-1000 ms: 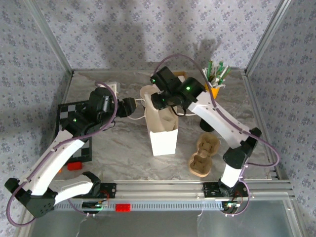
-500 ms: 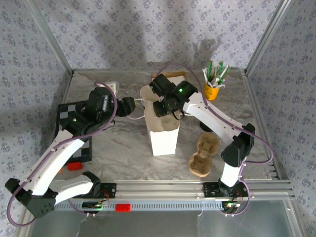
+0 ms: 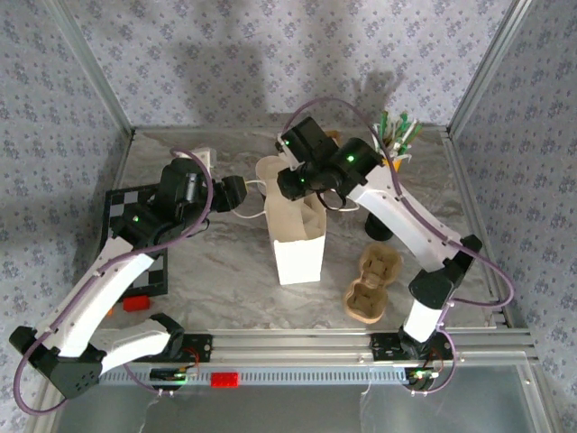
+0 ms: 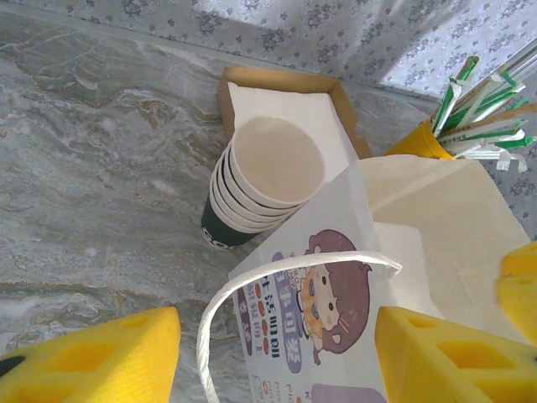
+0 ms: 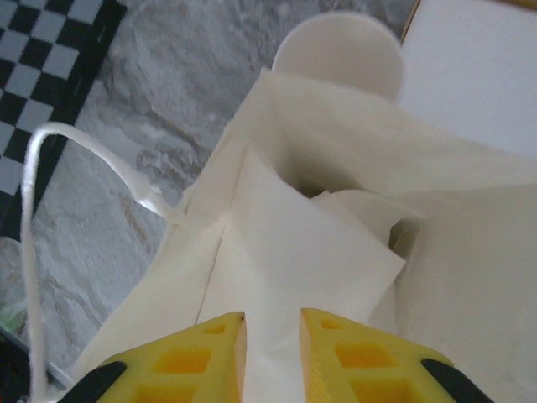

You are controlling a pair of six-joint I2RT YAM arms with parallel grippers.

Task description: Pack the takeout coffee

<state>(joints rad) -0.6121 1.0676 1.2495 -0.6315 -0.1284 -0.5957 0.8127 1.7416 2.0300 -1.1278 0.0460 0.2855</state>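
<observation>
Right pincer (image 3: 305, 191) above open bag (image 3: 297, 253); left pincer (image 3: 249, 195) beside.

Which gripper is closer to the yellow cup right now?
Right. The right gripper hangs over the paper bag; the left gripper sits on the bag's far side from the yellow cup.

Top camera overhead, looking down; both wrist cameras close, sharing bag (image 3: 297, 253).

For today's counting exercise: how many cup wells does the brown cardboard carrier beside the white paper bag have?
2. One well sits at the far end of the carrier, the other at its near end. The whole carrier is in plain sight, so none seems hidden.
</observation>
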